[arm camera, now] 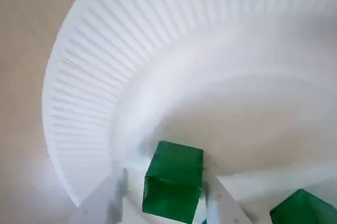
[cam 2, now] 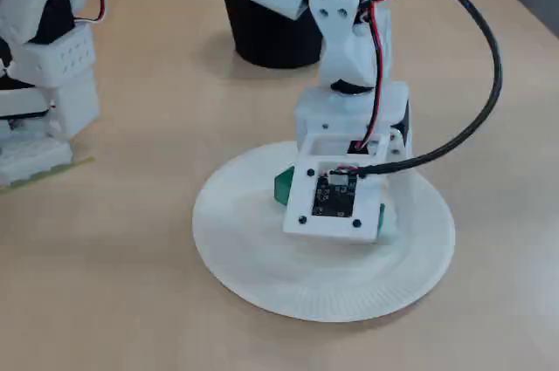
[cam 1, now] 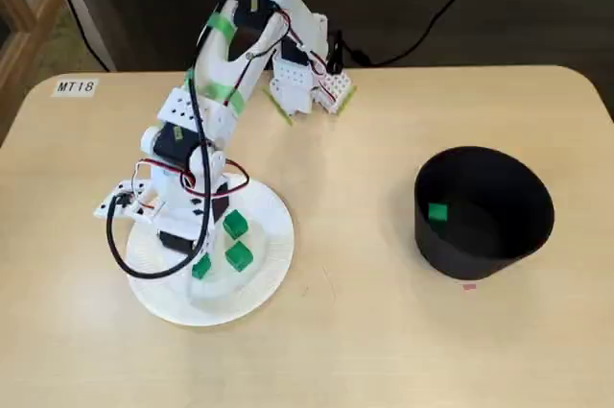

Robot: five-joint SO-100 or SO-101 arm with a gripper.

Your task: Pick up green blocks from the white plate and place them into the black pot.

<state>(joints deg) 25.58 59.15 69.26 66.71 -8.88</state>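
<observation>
Three green blocks lie on the white plate (cam 1: 168,298) at the left of a fixed view: one (cam 1: 235,225), another (cam 1: 238,256), and a third (cam 1: 200,267) at my gripper's (cam 1: 198,270) tip. In the wrist view that block (arm camera: 174,181) sits between my white fingers (arm camera: 218,203), and the gripper (arm camera: 167,177) is open, with a slim gap on the left side. Another block (arm camera: 303,208) shows at the lower right. The black pot (cam 1: 480,247) stands at the right with a green block (cam 1: 437,212) inside.
The arm's base (cam 1: 307,82) is clamped at the table's far edge. A black cable (cam 1: 125,254) loops over the plate's left rim. In the other fixed view the wrist camera board (cam 2: 336,196) hides the fingers; the pot (cam 2: 262,44) stands behind.
</observation>
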